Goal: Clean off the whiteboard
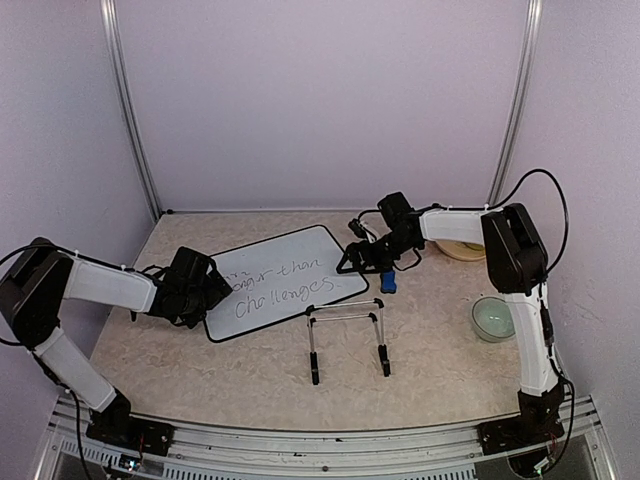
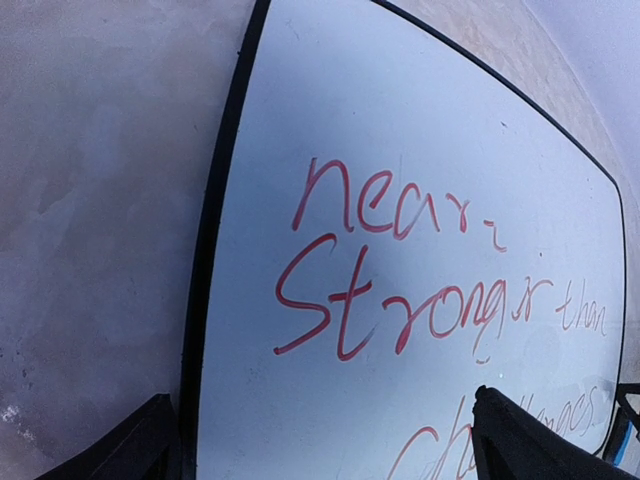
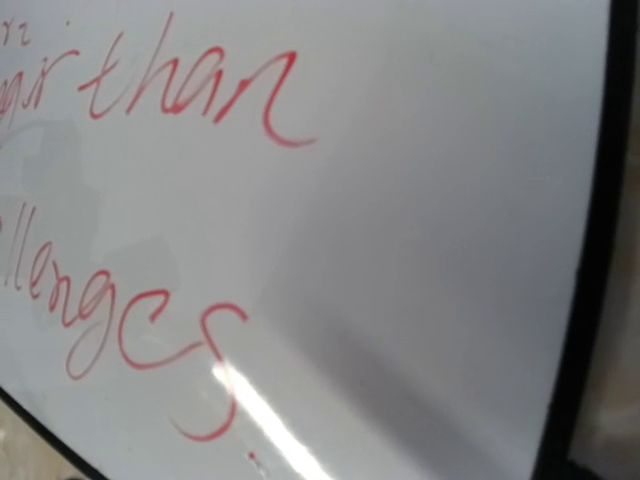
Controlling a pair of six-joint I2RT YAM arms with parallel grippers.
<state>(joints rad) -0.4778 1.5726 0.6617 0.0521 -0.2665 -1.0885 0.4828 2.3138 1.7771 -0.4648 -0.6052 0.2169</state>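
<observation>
Nearest me on the table (image 1: 250, 370) is the wire stand (image 1: 348, 335), with nothing on it. A small bowl (image 1: 493, 318) sits off to its right.

My left gripper (image 1: 218, 288) is at the board's left end. Its fingers (image 2: 135, 450) are spread wide and hold nothing; one hangs over the table and the other over the white surface.

The whiteboard (image 1: 300, 255) lies flat mid-table, just beyond the stand, angled with its right end farther from me. Its red writing (image 2: 400, 300) runs in three lines, and neither wrist view shows every word whole. I see no wiped patch.

The blue eraser (image 1: 388, 281) is just off the board's right edge, close under my right gripper (image 1: 362, 258). Its fingers don't show in the wrist view, but they are spread wide, not closed on the eraser. A plate (image 1: 462, 250) lies beyond it.

I judge the erasing hasn't started. The eraser has to be brought onto the board and all three lines wiped.
</observation>
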